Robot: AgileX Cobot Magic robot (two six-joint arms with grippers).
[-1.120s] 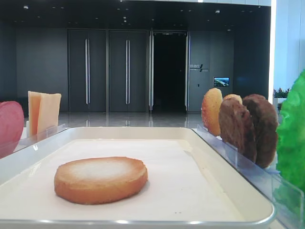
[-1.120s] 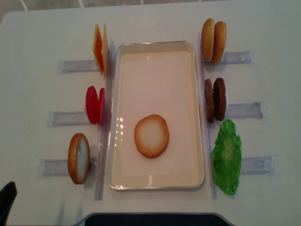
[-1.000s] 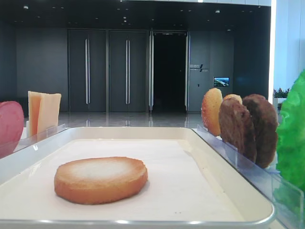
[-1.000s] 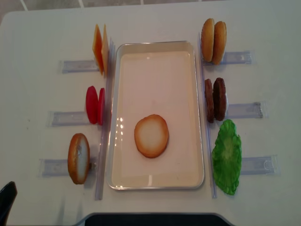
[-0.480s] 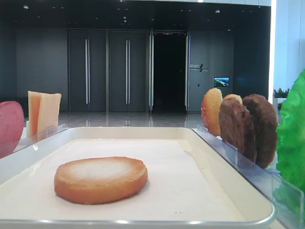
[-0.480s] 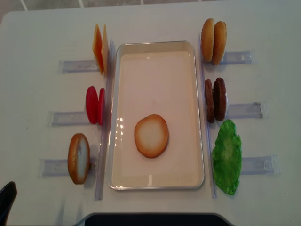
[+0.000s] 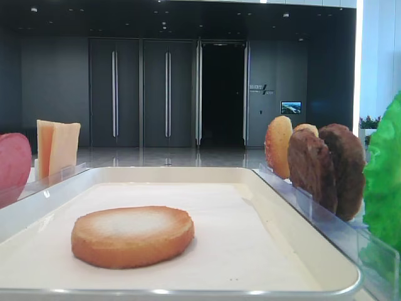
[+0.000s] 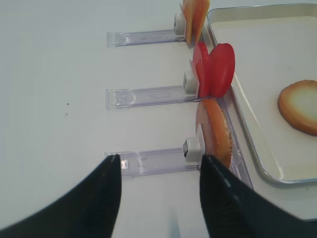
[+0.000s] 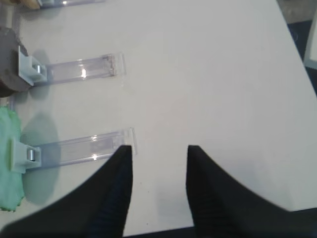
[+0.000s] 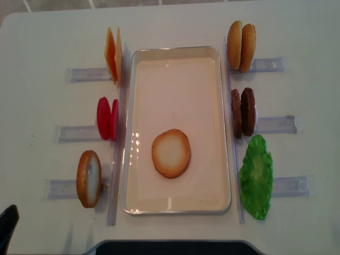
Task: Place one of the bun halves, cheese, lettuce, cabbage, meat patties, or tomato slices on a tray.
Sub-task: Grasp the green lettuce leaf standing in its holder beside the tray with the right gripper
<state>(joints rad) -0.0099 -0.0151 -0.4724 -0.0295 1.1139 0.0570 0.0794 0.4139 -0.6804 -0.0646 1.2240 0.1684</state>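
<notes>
A white tray (image 10: 178, 53) lies mid-table with one bun half (image 10: 170, 153) flat on its liner, pale face up. Another bun half (image 10: 88, 178) stands on edge left of the tray, near the tomato slices (image 10: 107, 118) and cheese (image 10: 112, 56). On the right stand two more bun halves (image 10: 241, 46), the meat patties (image 10: 243, 112) and the lettuce (image 10: 256, 177). Cabbage is out of view. My left gripper (image 8: 161, 158) is open and empty, hovering before the standing bun half (image 8: 215, 131). My right gripper (image 9: 159, 148) is open and empty, right of the lettuce (image 9: 7, 163).
Clear plastic holders (image 10: 85, 74) run outward from each food stack, and long clear strips (image 10: 114, 175) line both tray sides. One holder (image 9: 81, 69) lies ahead of my right gripper. The table's right edge (image 9: 297, 74) is close by.
</notes>
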